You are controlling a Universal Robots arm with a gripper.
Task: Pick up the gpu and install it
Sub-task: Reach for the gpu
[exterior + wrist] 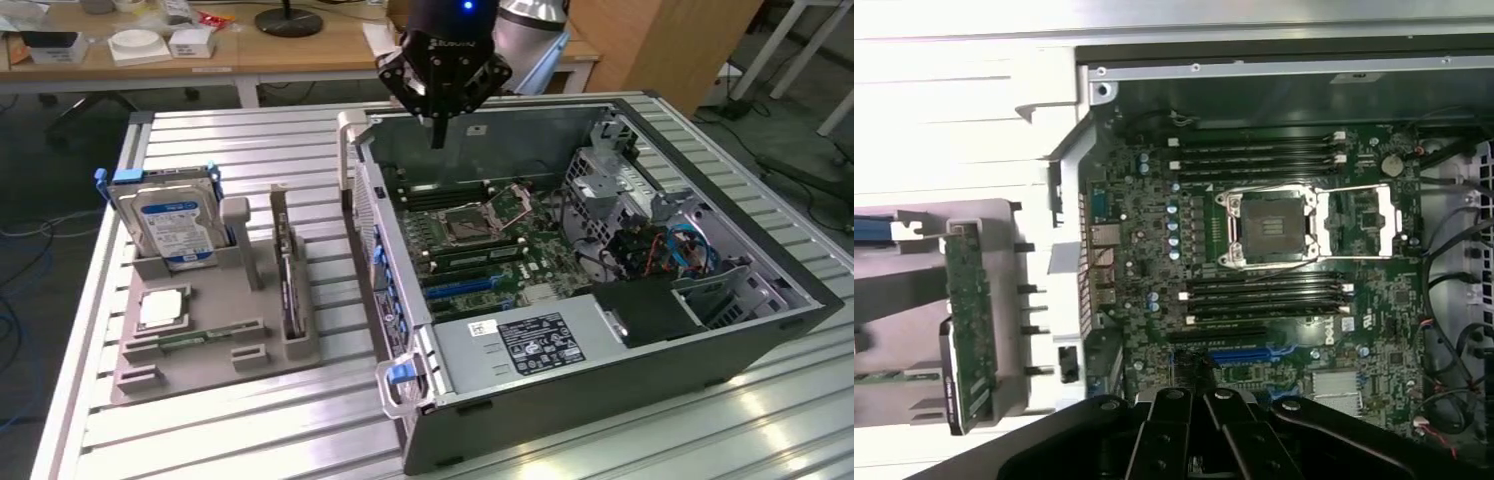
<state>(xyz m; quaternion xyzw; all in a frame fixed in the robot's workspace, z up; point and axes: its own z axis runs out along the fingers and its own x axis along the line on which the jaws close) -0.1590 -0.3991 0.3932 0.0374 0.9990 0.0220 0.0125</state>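
We see a slatted metal worktop carrying everything. On it lies the open computer case, set on its side with the panel off, which leaves the motherboard facing upward and reachable from above. Beside the case, toward the exterior view's left, sits a grey holder whose slots and recesses keep each part in a fixed pose. The silver hard drive stands upright in it. The gpu stands on its long edge in a narrow slot on the side of the holder nearest the case, untouched. We judge that standing it on edge leaves its upper edge free for a grasp from above.

The pincer hangs over the far end of the case, well apart from the gpu, fingers pressed together and holding nothing. From the wrist view we look down past it at the bare expansion slots and the empty processor socket.
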